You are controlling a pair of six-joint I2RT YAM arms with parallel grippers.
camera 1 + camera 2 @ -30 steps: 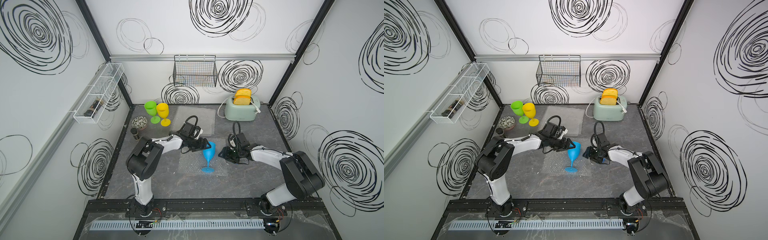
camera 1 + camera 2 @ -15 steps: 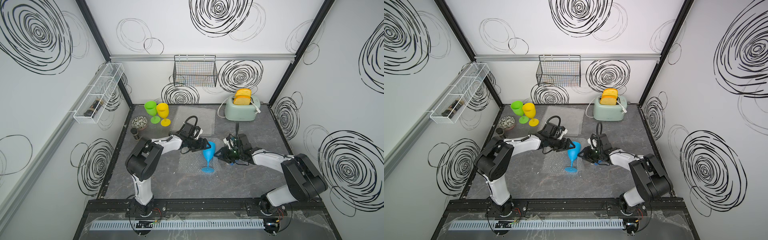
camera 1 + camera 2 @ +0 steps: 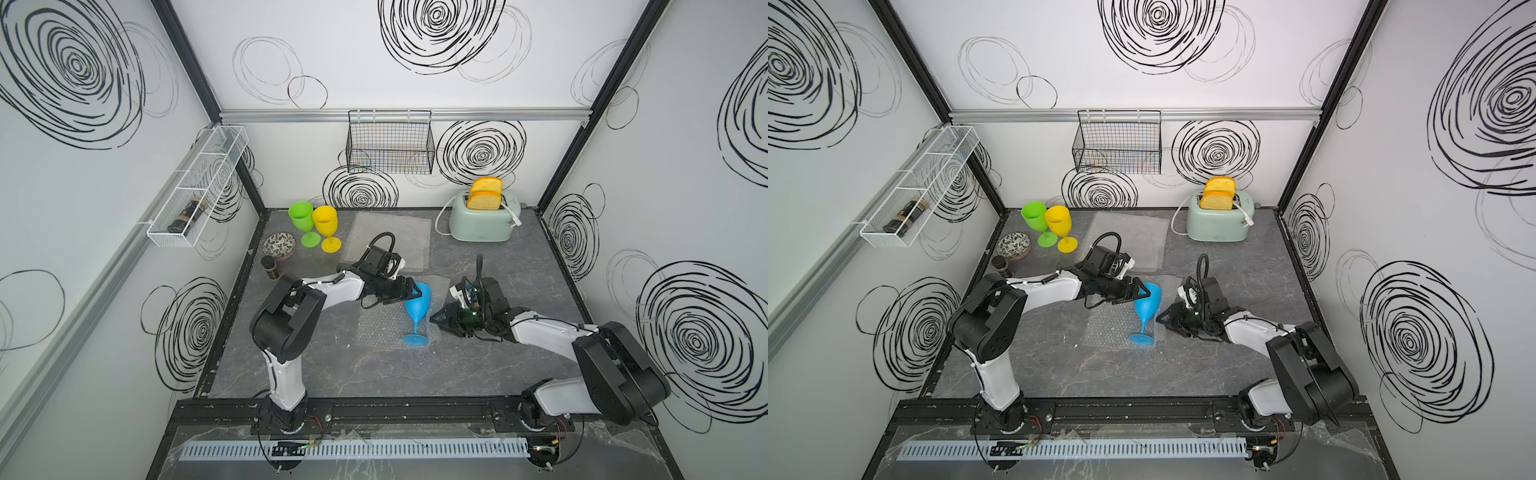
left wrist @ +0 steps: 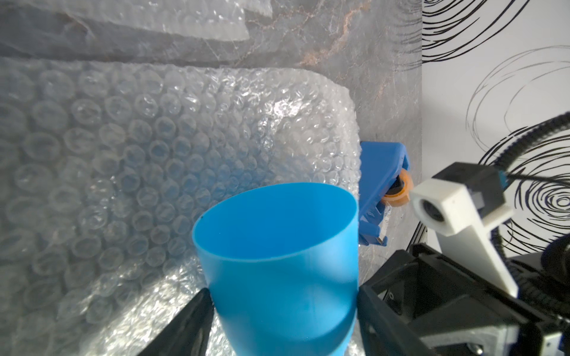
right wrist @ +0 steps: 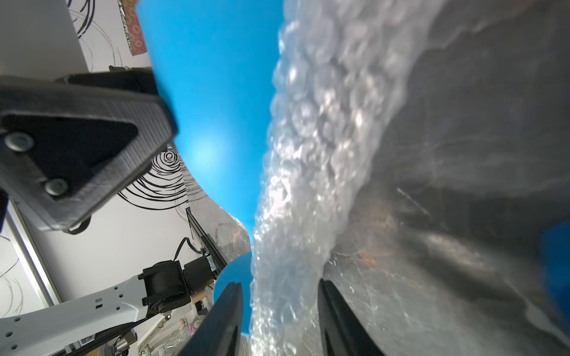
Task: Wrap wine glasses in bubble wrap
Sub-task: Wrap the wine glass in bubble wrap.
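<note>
Item under work: the blue goblet [image 3: 417,306]. It lies on its side at the centre of both top views. It rests on a sheet of bubble wrap [image 3: 376,330] spread on the grey table [image 3: 519,266].

The left gripper [image 3: 417,291] reaches in from the left of the frame at bowl height. The left wrist view shows its fingers [image 4: 191,320] set one on each side of the blue bowl and against its wall, so the bowl is held.

The right gripper [image 3: 436,323] sits low, just right of the goblet's stem, and points at it. In the right wrist view its fingers [image 5: 226,320] stand a narrow gap apart. A raised edge of the bubble wrap runs up between them, alongside the blue bowl. That view is close and blurred, and I cannot tell whether the film is pinched or merely lies in the gap.

The green goblet [image 3: 302,216] and yellow goblet [image 3: 325,218] stand upright side by side at the upper left of the table. They are well apart from the arms and unwrapped. A patterned bowl [image 3: 279,245] sits just beside them.

A second sheet [image 3: 390,235] lies flat at upper centre, behind the left arm. A toaster [image 3: 482,226] occupies the upper right. In the left wrist view, a blue tape dispenser [image 4: 382,182] lies just past the wrap's far edge.
</note>
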